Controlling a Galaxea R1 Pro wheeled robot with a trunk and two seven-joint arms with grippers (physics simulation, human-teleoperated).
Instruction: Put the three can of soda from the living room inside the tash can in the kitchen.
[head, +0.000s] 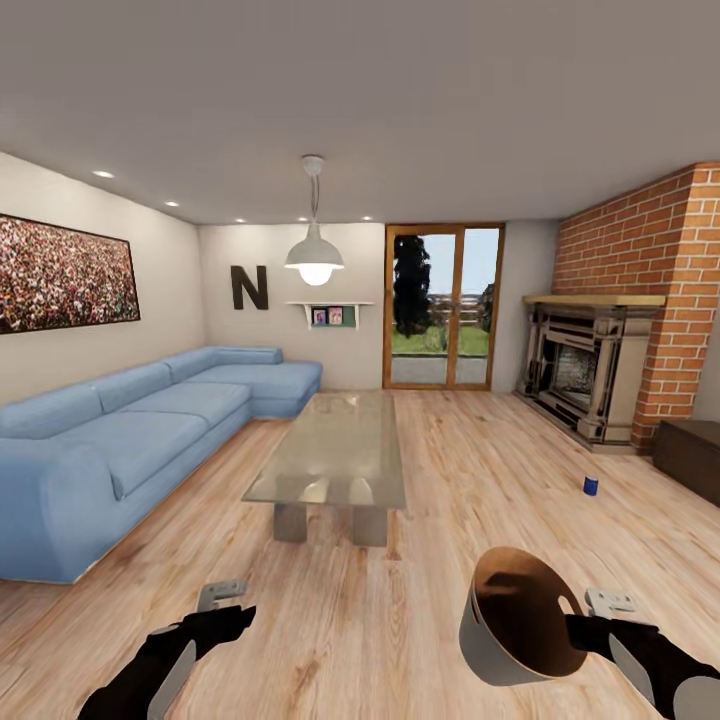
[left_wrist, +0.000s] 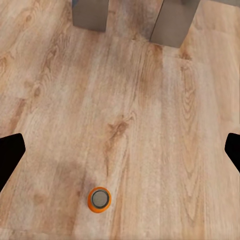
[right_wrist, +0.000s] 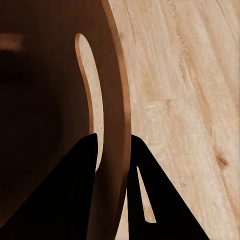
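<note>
Wooden plank flooring (head: 480, 470) runs the length of a living room that holds a blue corner sofa (head: 130, 430), a brick fireplace (head: 600, 370) and a glass-topped coffee table (head: 335, 450). Right gripper (right_wrist: 112, 160) is clamped on the rim of the trash can (head: 520, 615), one finger inside the wall and one outside, just beside the slot handle; the can is carried tilted, its brown interior facing the head camera. No can of soda is visible inside it, though part of the interior is in shadow, so the collecting appears not to have begun. Left gripper (left_wrist: 120, 150) hangs over the floor with its jaws wide apart and holding nothing. Orange soda can (left_wrist: 99, 199) stands upright on the planks well short of the table legs (left_wrist: 132, 17), seen top-down in the left wrist view; it lies between the lines of the two open fingers but short of them, not yet enclosed, and well apart from either pad. Blue soda can (head: 591, 485) stands upright on the floor toward the fireplace, well apart from both grippers. A third can cannot be located. Remaining by this reading: all three pickups, their deposit, and transfer to the kitchen.
</note>
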